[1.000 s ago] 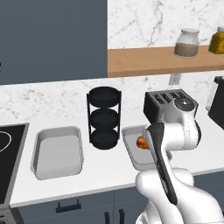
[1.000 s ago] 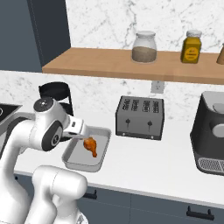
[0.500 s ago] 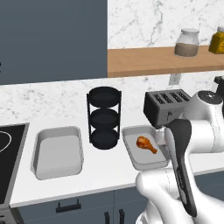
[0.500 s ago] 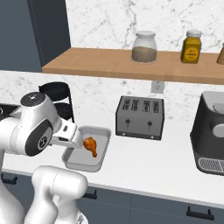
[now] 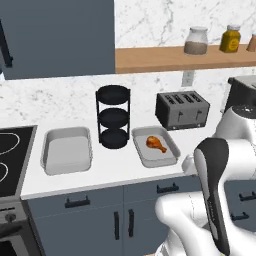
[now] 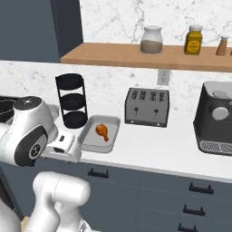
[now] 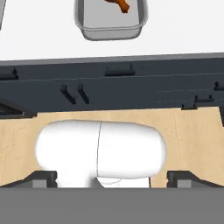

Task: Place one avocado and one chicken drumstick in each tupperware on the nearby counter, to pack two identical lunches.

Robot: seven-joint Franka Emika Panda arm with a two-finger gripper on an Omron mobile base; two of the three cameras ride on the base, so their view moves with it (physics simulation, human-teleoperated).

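Drumstick [image 5: 156,144] lying in the right tupperware [image 5: 171,148] on the white tabletop [image 5: 125,171], left tupperware [image 5: 49,151] holding nothing, jaws wide open above the floor [image 7: 192,131].

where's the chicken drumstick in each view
Left base view: chicken drumstick right of centre, in the right-hand container.
Right base view: drumstick left of centre, same container.
Hand view: drumstick cut off at the top edge.
Shared landmark in the base views: the black three-tier rack beside that container.
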